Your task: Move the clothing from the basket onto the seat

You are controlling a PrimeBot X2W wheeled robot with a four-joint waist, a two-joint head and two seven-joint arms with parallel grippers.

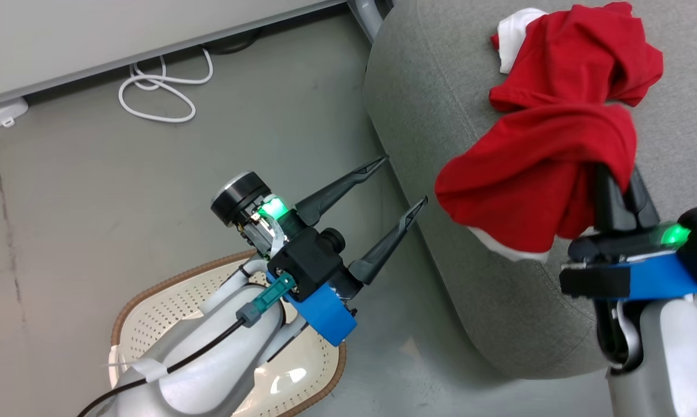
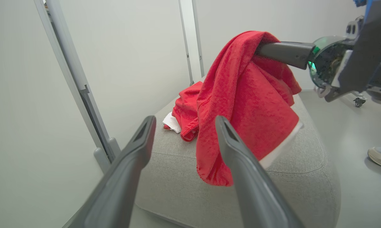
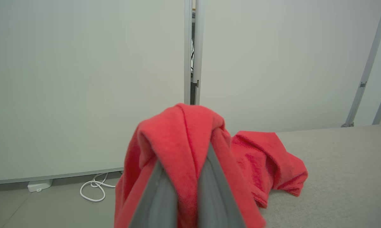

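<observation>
Seat (image 1: 441,87), light grey fabric with rounded edges and stitched seams, is being seen under and beyond the right claw (image 1: 623,191), and just past the fingertips of the left claw (image 1: 403,180).

Basket (image 1: 168,315), cream and perforated with a brown woven-look rim, is being seen on the floor behind and below the left claw. It is being partly covered by that claw's forearm.

Clothing is two bright red soft garments.
- Held garment (image 1: 533,174) is being pinched by the right claw. The fingers are being kept closed tight on a fold, and cloth is being draped over both tips and down either side. White trim is being shown along the lower hem. The garment is being held over the seat's near edge, off the left claw's right side. Contact with the cushion cannot be told.
- Second garment (image 1: 580,58) is being seen crumpled on the seat just beyond the right claw's tips, with a white patch at its far end.

Left claw is being held wide open with nothing in it, tips being aimed at the seat's side.

White cable (image 1: 151,87) is being seen looped on the floor well beyond the left claw.
</observation>
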